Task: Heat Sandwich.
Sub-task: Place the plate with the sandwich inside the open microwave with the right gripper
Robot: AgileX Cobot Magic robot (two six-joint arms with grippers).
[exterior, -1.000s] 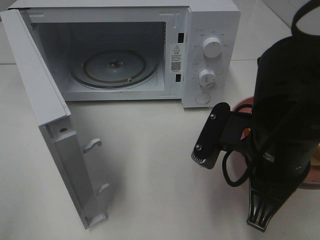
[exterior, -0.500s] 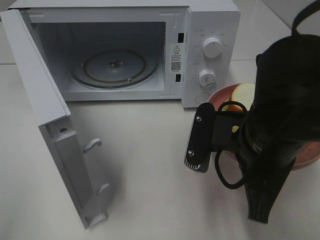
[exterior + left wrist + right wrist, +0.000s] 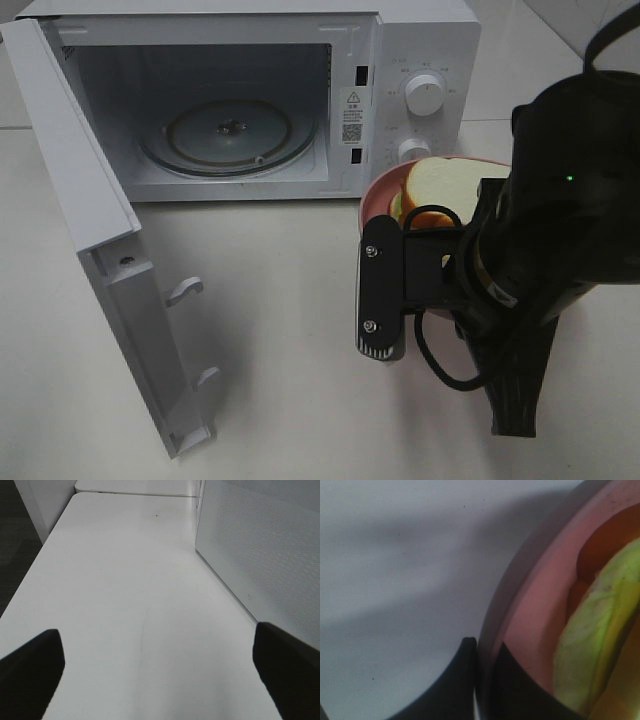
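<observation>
Right fingers (image 3: 457, 685) pinch the plate (image 3: 535, 605) by its rim, holding the sandwich (image 3: 447, 183) just in front of the microwave (image 3: 420, 50) dials. Left fingers (image 3: 30, 665) stand wide apart, empty. Such a thin edge grip may let the plate tip, and the sandwich would slide off short of the microwave.

The sandwich (image 3: 447, 186) is sitting at about three o'clock, white bread facing up, orange and pale green filling peeking out at its seven-o'clock edge, resting on a pink plate (image 3: 377, 193).

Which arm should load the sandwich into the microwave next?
Right. Right gripper is shut on the rim of the pink plate, sandwich aboard, near the open microwave. Left gripper is open, empty.
</observation>
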